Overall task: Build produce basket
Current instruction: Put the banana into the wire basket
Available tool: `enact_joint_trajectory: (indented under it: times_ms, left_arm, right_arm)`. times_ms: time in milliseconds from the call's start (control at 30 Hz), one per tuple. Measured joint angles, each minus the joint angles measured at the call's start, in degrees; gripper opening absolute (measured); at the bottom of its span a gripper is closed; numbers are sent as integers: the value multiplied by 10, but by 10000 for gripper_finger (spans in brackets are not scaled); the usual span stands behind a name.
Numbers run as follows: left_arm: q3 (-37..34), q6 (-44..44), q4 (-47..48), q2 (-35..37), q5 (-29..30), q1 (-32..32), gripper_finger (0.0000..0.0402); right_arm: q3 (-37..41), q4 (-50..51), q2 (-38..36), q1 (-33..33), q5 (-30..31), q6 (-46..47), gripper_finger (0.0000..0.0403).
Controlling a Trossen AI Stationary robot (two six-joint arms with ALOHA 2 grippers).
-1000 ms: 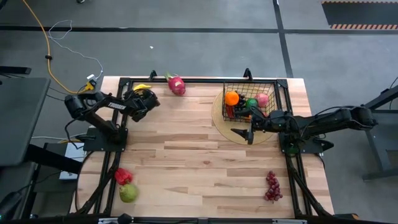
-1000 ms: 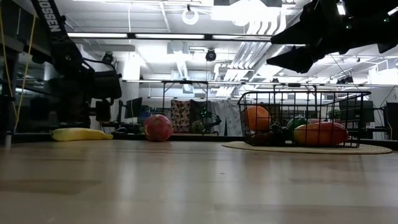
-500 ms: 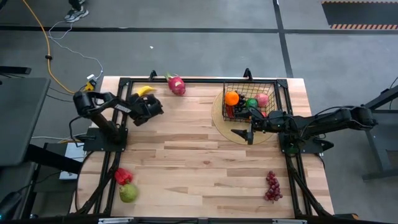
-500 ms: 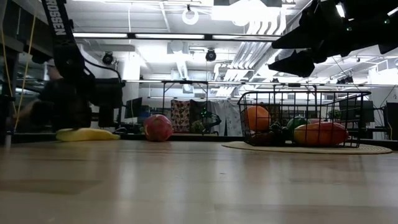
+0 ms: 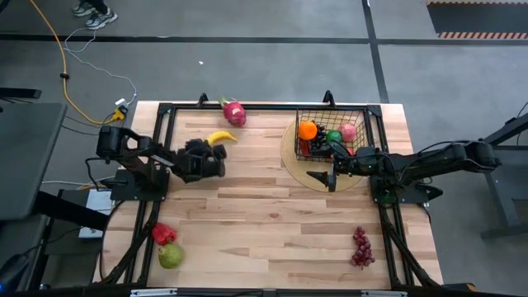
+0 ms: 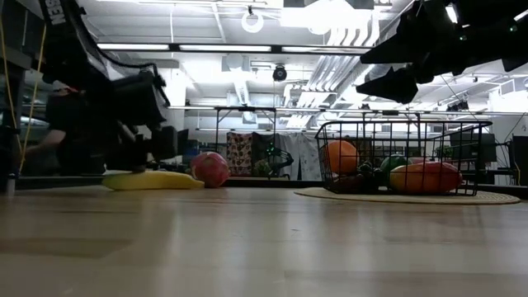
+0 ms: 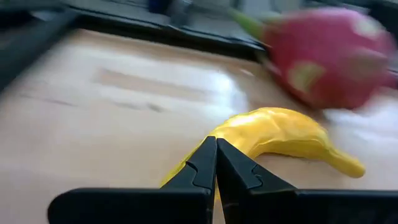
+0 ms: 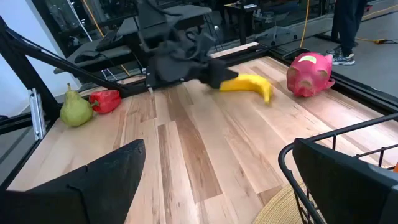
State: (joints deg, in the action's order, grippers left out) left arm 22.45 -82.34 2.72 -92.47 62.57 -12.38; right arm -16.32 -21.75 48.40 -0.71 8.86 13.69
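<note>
The black wire basket [image 5: 332,108] stands on a round tan disc [image 5: 289,157] at the far right and holds an orange [image 5: 307,129], a green fruit [image 5: 333,136] and a pink-red one [image 5: 348,132]. My left gripper [image 5: 216,148] is shut on the yellow banana [image 5: 223,137], left of the table's middle and near the pink dragon fruit [image 5: 233,111]. My right gripper [image 5: 318,163] hangs open and empty over the basket's near-left corner. The red pepper [image 5: 163,233] and green pear [image 5: 170,256] lie at the near left. The purple grapes [image 5: 360,247] lie at the near right. My left gripper pinches one end of the banana [image 7: 180,174] between its two shut fingers. The fingers come from the table's left, slanting down, roughly along the banana. The rest of the banana [image 7: 280,134] reaches out beyond the fingertips, low at the table top [image 6: 157,180]. I cannot tell whether it is lifted clear.
A black frame [image 5: 247,105] runs along the table's far edge and sides. The middle of the wooden table [image 5: 264,223] is bare. A person [image 6: 66,124] stands in the room beyond the table's left side.
My left gripper has moved from the far left corner toward the table's right and near edge, taking the banana with it. The banana now lies just on the near side of the dragon fruit, turned a little. My right arm has kept still.
</note>
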Motion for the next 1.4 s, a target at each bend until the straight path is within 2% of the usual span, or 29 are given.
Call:
enact_joint_trajectory:
  times_ms: [200,433,600,800,933,1067,1267,1400]
  left_arm:
    - [41,42,0,-1,-34,120,0]
    - [133,261,0,-2,-149,210,0]
    - [164,333,3,-2,-150,254,0]
    - [206,537,26,18,-160,280,1]
    - [250,648,73,42,-220,265,10]
    - [290,697,162,52,-341,208,39]
    - [300,744,205,43,-539,90,116]
    - [299,767,204,34,-617,38,182]
  right_arm:
    - [0,1,0,0,0,19,398]
    - [0,1,0,0,0,24,398]
    - [0,1,0,0,0,30,398]
    - [0,1,0,0,0,30,398]
    - [0,7,0,0,0,30,398]
    - [0,11,6,0,0,29,398]
    - [0,14,20,0,0,28,398]
    - [0,19,28,0,0,28,398]
